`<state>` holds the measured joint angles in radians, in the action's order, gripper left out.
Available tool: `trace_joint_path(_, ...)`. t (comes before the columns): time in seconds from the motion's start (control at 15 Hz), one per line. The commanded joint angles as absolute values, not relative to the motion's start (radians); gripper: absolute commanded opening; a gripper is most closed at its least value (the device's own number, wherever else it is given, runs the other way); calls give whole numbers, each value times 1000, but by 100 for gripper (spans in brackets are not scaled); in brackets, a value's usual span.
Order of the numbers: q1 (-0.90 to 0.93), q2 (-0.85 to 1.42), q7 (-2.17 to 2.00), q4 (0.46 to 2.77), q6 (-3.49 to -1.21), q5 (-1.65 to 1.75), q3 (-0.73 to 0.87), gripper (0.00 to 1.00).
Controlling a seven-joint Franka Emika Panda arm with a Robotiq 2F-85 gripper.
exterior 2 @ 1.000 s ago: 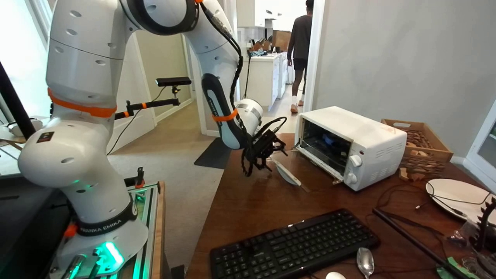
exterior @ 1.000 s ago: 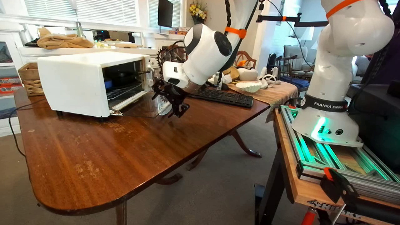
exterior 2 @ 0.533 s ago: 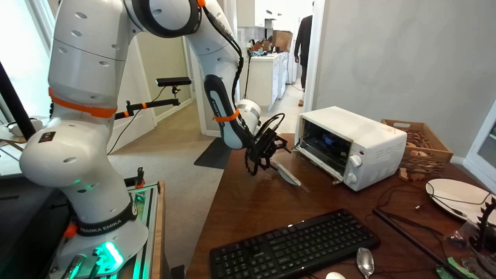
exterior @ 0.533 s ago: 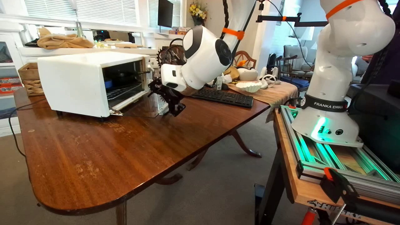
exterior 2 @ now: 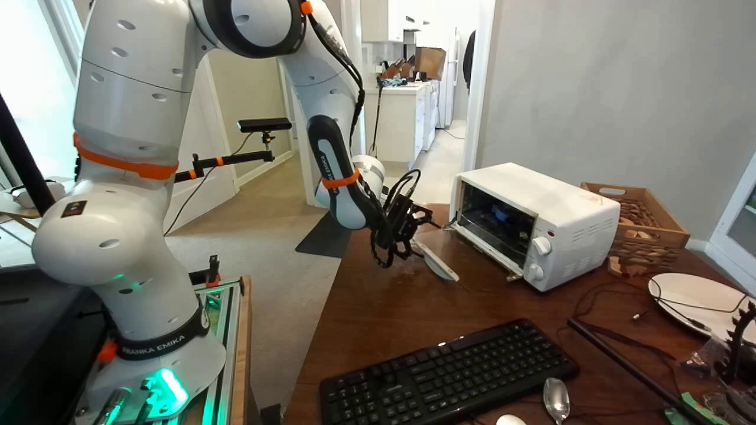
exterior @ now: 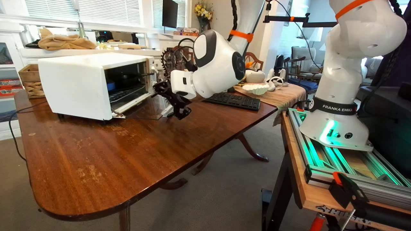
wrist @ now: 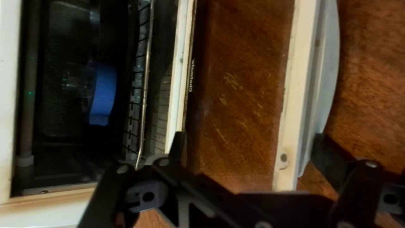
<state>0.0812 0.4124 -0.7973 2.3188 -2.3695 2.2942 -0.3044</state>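
A white toaster oven [exterior: 74, 83] stands on the wooden table with its glass door [wrist: 240, 95] lowered outward. My gripper [wrist: 250, 145] is open over the near end of this door, holding nothing. In the wrist view its left finger [wrist: 178, 144] overlaps the oven's front sill. The right finger [wrist: 327, 155] lies beside the grey door handle [wrist: 329, 63]; whether they touch I cannot tell. The cream door edge [wrist: 294, 120] runs between the fingers. Inside the oven, a blue object [wrist: 103, 90] shows above the wire rack [wrist: 146, 82]. In an exterior view the gripper [exterior 2: 429, 241] hovers at the door's edge [exterior 2: 438, 262].
A black keyboard [exterior 2: 449, 372] and a spoon [exterior 2: 557, 398] lie on the table. Past the oven are a wooden basket [exterior 2: 655, 224] and a white plate [exterior 2: 703, 298]. Loose cables [exterior 2: 596, 289] trail nearby. A stretch of bare tabletop [exterior: 106, 166] lies in front of the oven.
The gripper has shifted slightly and tilted beside the oven door, while the wrist and forearm swung a little lower. It stays open. A person in the background has walked almost out of sight.
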Motion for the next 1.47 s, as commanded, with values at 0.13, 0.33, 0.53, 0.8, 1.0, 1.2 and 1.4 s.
trace_joint_path(0.13,135,229,-800,2473,-2182,2273,-311,100)
trace_joint_path(0.33,141,154,-777,2512,-2127,2268,-298,100)
trace_joint_path(0.53,128,94,-752,2522,-2131,2275,-267,100)
trace_joint_path(0.8,134,103,-774,2494,-2237,2274,-245,100)
trace_joint_path(1.0,143,117,-843,2492,-2382,2296,-259,100)
trace_joint_path(1.2,156,145,-897,2489,-2467,2298,-273,100)
trace_joint_path(1.4,156,195,-944,2476,-2495,2306,-279,100)
